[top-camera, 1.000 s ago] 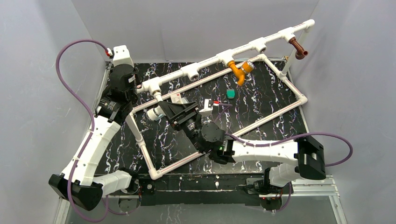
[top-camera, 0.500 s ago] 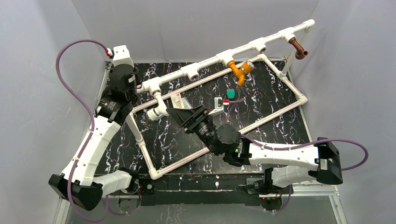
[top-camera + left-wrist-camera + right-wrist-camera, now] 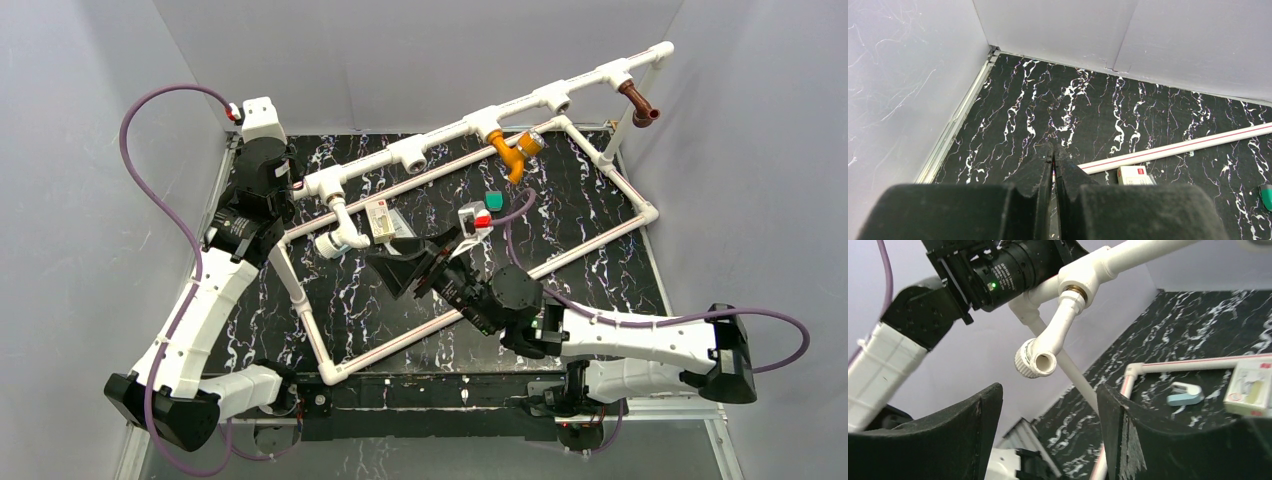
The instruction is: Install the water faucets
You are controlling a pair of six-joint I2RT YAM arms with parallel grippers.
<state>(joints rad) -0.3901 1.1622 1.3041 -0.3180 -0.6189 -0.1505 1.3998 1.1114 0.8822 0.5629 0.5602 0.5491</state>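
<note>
The white faucet [image 3: 340,228] is seated in the leftmost T-fitting of the pipe frame [image 3: 585,82], hanging down w/ its spout mouth toward the right wrist cam. The orange faucet [image 3: 515,152] is held in a mid fitting, and the reddish-brown faucet [image 3: 637,102] at the far-right end. The right gripper [image 3: 405,268] is spread wide, nothing in it, just beside the white faucet but apart from it. The left gripper [image 3: 1053,159] is pressed closed near the frame's left corner. A small labelled box [image 3: 380,216] and a teal piece [image 3: 494,200] are found on the table [image 3: 600,240] inside the frame.
</note>
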